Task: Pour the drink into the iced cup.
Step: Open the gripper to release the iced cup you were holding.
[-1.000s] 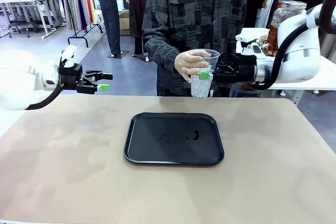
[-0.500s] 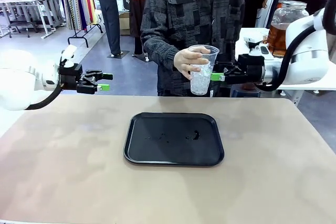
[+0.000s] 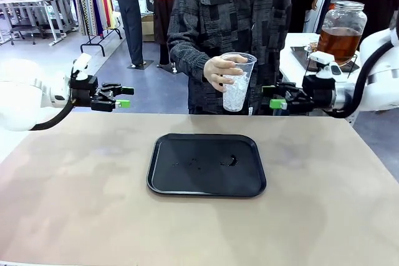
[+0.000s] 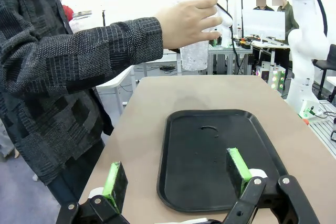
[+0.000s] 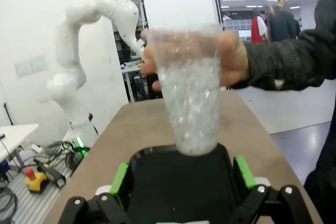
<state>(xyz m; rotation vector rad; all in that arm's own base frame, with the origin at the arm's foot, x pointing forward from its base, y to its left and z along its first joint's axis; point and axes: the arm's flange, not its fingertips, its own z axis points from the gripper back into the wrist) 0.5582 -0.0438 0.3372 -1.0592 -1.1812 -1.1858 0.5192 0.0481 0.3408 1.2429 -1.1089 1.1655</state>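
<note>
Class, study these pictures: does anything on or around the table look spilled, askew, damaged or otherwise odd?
A few small wet-looking marks, one a curved streak, sit on the black tray, which is otherwise bare. Nothing else stands out: the person's hand holds the iced cup upright above the table's far edge.

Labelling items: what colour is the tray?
Black tray, clearest in the front view.

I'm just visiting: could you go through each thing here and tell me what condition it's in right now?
Iced cup: upright, full of ice, no drink in it, held in the air by the person's hand.
Drink: in the lidded glass jar, partly full, on the side table.
Tray: flat on the table, nothing standing on it.
Left gripper: open, holding nothing.
Right gripper: open, holding nothing, beside the cup.
</note>
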